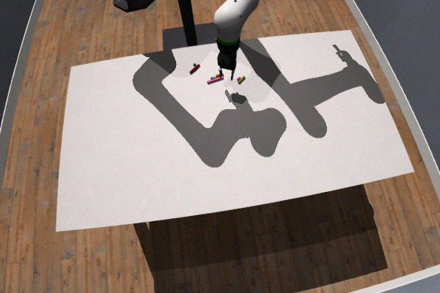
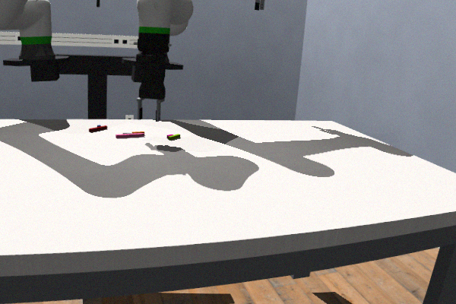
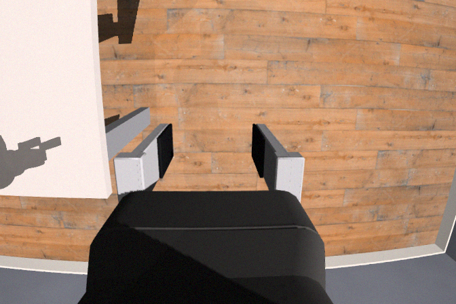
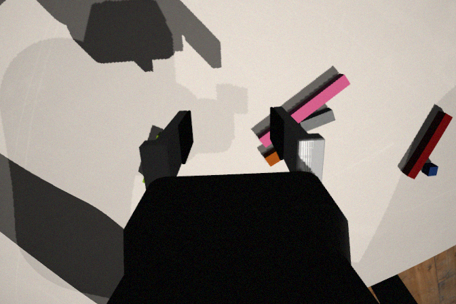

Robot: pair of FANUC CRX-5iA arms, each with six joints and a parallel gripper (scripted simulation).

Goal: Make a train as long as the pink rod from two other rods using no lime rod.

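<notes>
The pink rod [image 1: 215, 80] [image 2: 130, 135] [image 4: 320, 98] lies flat, partly behind a finger in the right wrist view. Close beside it lie the grey rod [image 4: 319, 120] and the orange rod [image 1: 218, 75] [image 4: 272, 158]. The red rod [image 1: 194, 69] [image 2: 98, 128] [image 4: 431, 146] lies apart, with the small blue rod [image 1: 194, 64] [image 4: 431, 169] beside it. The magenta rod [image 1: 238, 78] [image 2: 169, 135] lies against the lime rod. My right gripper [image 1: 226, 76] [image 2: 149, 118] [image 4: 231, 125] is open and empty above the table, between the pink and lime rods. My left gripper [image 2: 259, 8] [image 3: 212, 140] is open and empty.
The lime rod [image 1: 241, 80] [image 2: 174, 137] is mostly hidden by a finger in the right wrist view. The left gripper hangs over the floor [image 3: 228, 98], beyond the edge of the white table [image 1: 121, 183] [image 3: 47, 72]. Arm shadows cross the table.
</notes>
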